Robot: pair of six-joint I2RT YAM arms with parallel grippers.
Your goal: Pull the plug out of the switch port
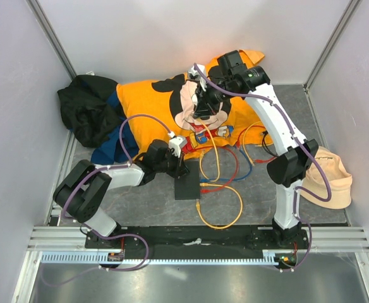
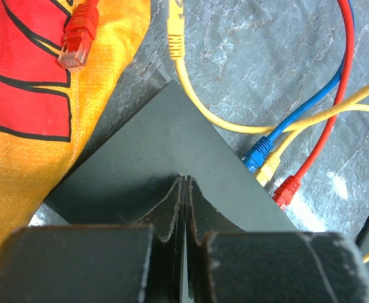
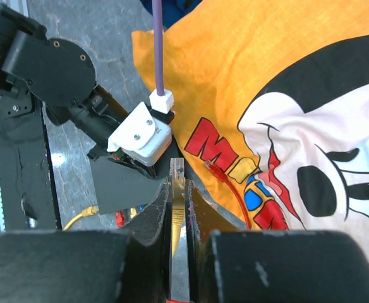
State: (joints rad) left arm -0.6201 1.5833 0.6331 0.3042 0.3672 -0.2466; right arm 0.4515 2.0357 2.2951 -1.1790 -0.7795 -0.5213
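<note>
left fingers (image 2: 169, 211) were squeezed together, tips on the switch (image 2: 140, 158) | right fingers (image 3: 150, 221) pinched a yellow plug (image 3: 178, 177) over the Mickey shirt (image 3: 285, 76) | switch lay flat on the tabletop (image 2: 266, 63), right by the shirt

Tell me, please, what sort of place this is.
Probably a robot lab test cell: white walls box in a table, left arm and right arm are bolted to its near rail, and a switch, yellow cable and shirt serve as props.
</note>
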